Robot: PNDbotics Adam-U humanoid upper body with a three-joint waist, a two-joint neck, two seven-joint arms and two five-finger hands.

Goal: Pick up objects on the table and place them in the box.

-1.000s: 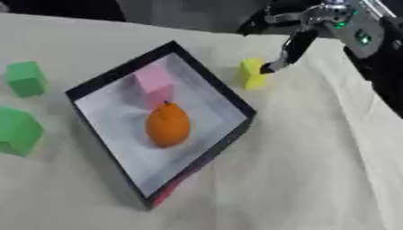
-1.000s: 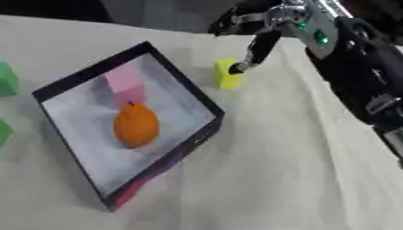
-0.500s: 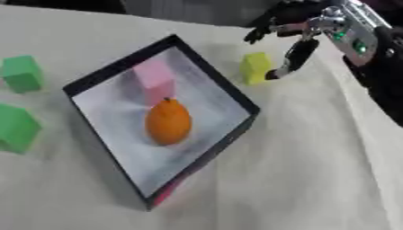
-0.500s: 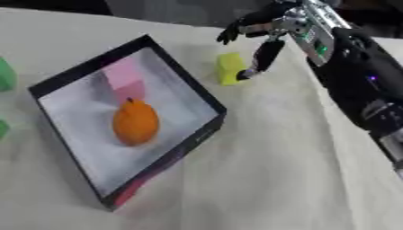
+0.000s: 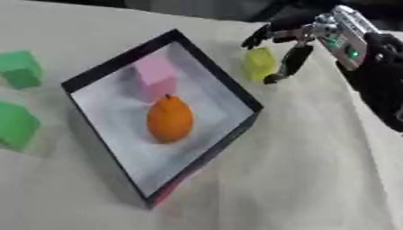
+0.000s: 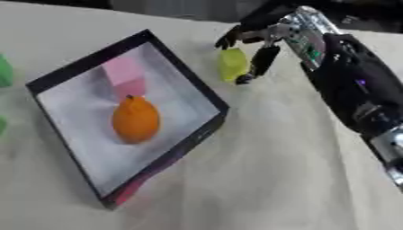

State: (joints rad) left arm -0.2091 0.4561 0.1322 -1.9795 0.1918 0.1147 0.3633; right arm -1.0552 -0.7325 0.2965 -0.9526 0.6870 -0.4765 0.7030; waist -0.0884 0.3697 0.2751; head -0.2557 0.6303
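Nearest the camera lies the black-walled box [image 5: 236,92], tilted askew on the pale cloth-covered table [image 5: 299,179], and inside it an orange fruit [image 5: 169,119] rests on the white floor with a pink block [image 5: 155,76] just behind it toward the far corner. To the left, outside the box, two green blocks wait: one near the lower edge [image 5: 15,126] and one farther back [image 5: 21,68]. Beyond the box's right wall stands the yellow-green block [image 5: 259,64], just beside that wall and on the table. The right hand [image 5: 295,47] reaches in from the upper right with its fingers spread around the block, one dark finger [image 5: 289,63] hanging down its right side and others arched over its far top; whether any finger actually touches it is hard to tell. Compared with a second ago, the hand has come down lower and shifted over the block, which has not visibly moved. That reads as the grasp being set up, so the yellow-green block is likely next into the box, with the green ones to follow.
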